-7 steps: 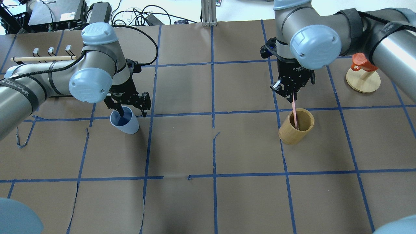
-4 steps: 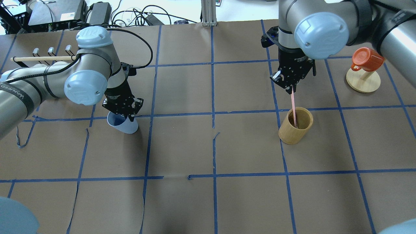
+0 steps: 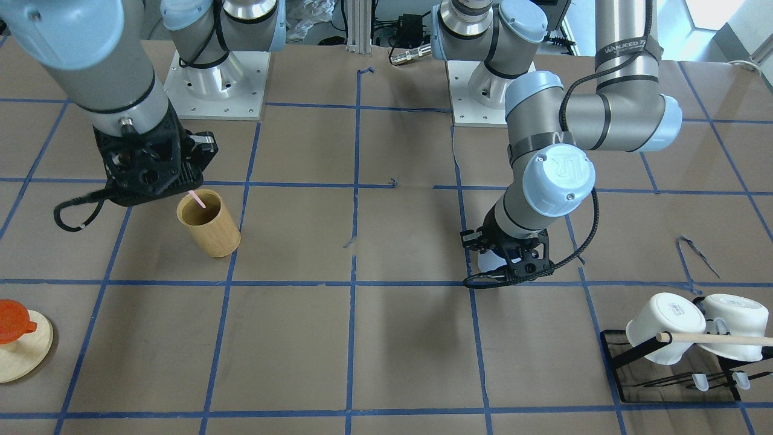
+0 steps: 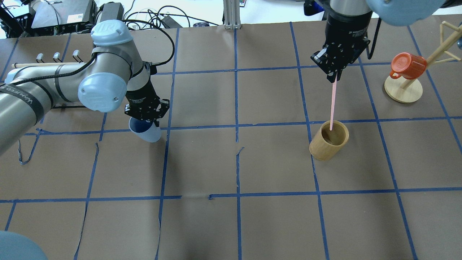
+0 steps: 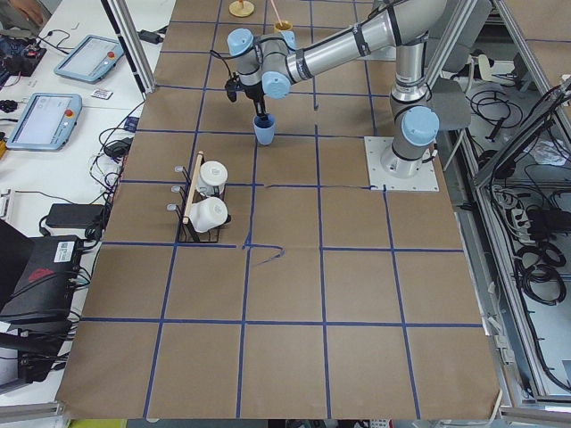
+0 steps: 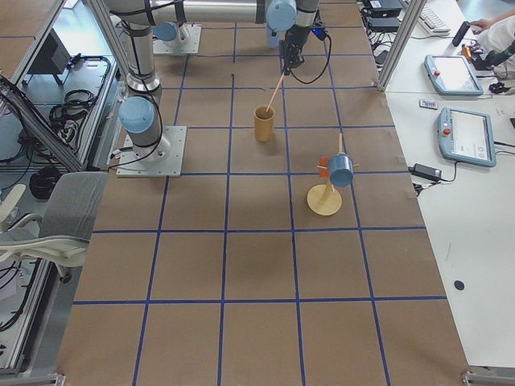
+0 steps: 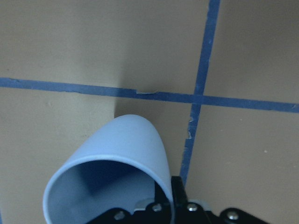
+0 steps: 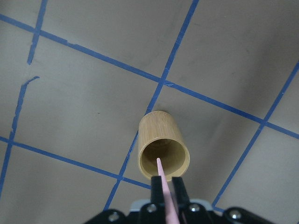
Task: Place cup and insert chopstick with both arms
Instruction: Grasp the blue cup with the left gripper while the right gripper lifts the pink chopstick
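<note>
The light blue cup [image 4: 148, 134] stands tilted by a tape crossing on the left. My left gripper [image 4: 146, 118] is shut on its rim, one finger inside, as the left wrist view [image 7: 117, 158] shows. I cannot tell if the cup touches the table. It also shows in the front view [image 3: 489, 261]. My right gripper [image 4: 334, 76] is shut on the top of a pink chopstick [image 4: 333, 104] and holds it upright. Its lower tip is just inside the mouth of the tan wooden cylinder [image 4: 327, 143], as the right wrist view [image 8: 164, 193] shows.
An orange mug [image 4: 407, 65] hangs on a wooden stand [image 4: 403, 91] at the far right. A black rack with two white mugs [image 3: 664, 329] and a long wooden rod [image 4: 32, 65] stands at the far left. Blue tape lines grid the brown table.
My right gripper has risen and moved away, drawing the chopstick almost out of the cylinder. My left gripper has shut on the cup's rim and shifted it slightly right.
</note>
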Available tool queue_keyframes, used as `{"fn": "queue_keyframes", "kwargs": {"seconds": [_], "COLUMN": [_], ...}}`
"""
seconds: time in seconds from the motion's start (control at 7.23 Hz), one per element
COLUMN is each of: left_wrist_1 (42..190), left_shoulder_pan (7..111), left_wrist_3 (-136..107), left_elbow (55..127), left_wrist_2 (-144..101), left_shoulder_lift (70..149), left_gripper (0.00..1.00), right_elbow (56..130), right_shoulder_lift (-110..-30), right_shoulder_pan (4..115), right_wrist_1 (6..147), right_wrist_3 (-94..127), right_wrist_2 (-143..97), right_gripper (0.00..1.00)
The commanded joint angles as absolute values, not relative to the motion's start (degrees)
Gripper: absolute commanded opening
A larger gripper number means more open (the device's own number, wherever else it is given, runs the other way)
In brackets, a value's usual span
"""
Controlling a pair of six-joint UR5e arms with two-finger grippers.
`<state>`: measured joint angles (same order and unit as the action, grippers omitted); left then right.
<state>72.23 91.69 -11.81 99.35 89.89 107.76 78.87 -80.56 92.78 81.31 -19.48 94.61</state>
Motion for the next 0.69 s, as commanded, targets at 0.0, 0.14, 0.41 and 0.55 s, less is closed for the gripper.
{"fn": "queue_keyframes", "kwargs": {"seconds": [0.0,0.14,0.41,0.55], "left_wrist_1": [71.19,69.71,59.19,55.5], "left_shoulder_pan": [99.02,102.01,108.69,110.98], "left_wrist_3": [-24.29,-30.09,-41.78,-44.18], "left_elbow": [93.89,92.39,92.02,91.85], "left_wrist_2": [89.21,87.82,86.05,86.04], "left_shoulder_lift": [109.85,110.91,114.68,116.44], "left_gripper": [0.0,0.0,0.0,0.0], "right_elbow": [76.04,74.46,74.09,74.09], "right_shoulder_lift": [-82.53,-82.36,-81.65,-81.56], "right_shoulder_pan": [92.64,92.2,88.52,88.33], "right_wrist_1": [81.38,81.73,85.24,85.34], "right_wrist_3": [-19.08,-18.29,-18.28,-18.11], "right_wrist_2": [93.52,93.34,86.44,86.05], "right_gripper": [0.01,0.0,0.0,0.0]}}
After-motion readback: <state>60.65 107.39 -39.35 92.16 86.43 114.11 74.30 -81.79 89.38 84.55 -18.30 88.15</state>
